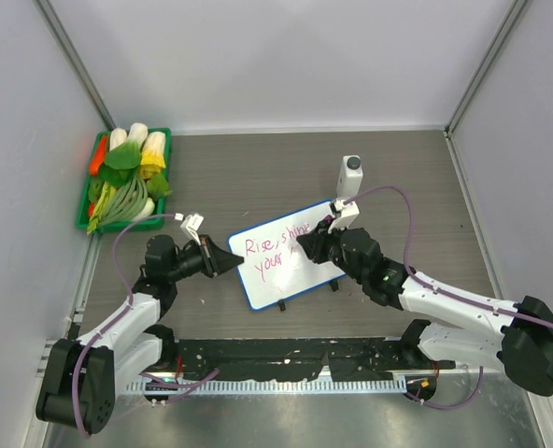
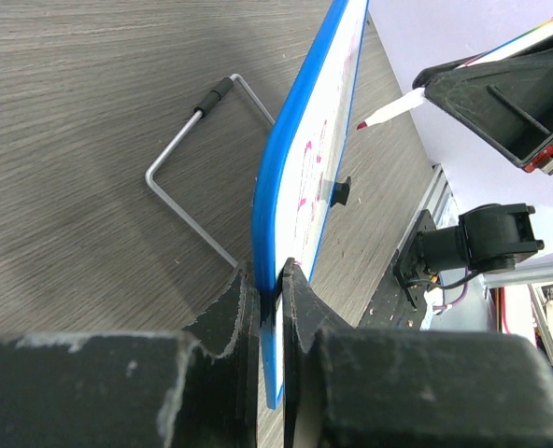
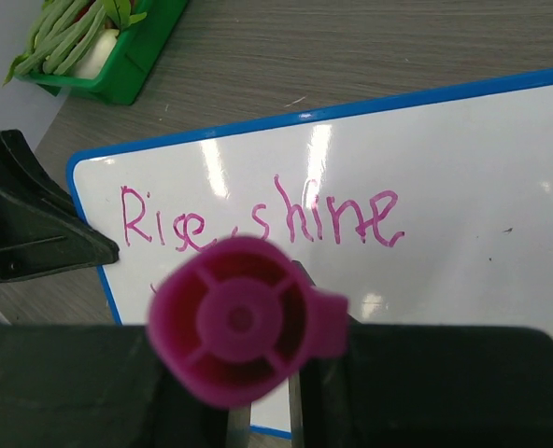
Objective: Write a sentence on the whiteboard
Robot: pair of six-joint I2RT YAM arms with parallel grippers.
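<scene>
One whiteboard (image 1: 300, 278) is sitting tilted up in the middle of the table (image 1: 417, 187), with the left gripper (image 1: 232, 263) clamping its left blue edge. The right gripper (image 1: 306, 245) is clenching one pink marker (image 3: 234, 322), its tip hanging just off the board face. One sentence (image 1: 275, 248) is showing in two pink lines (second line partly hidden). One white bottle (image 1: 351, 175) is standing behind the board, and one green tray (image 1: 82, 222) of vegetables is sitting far left.
</scene>
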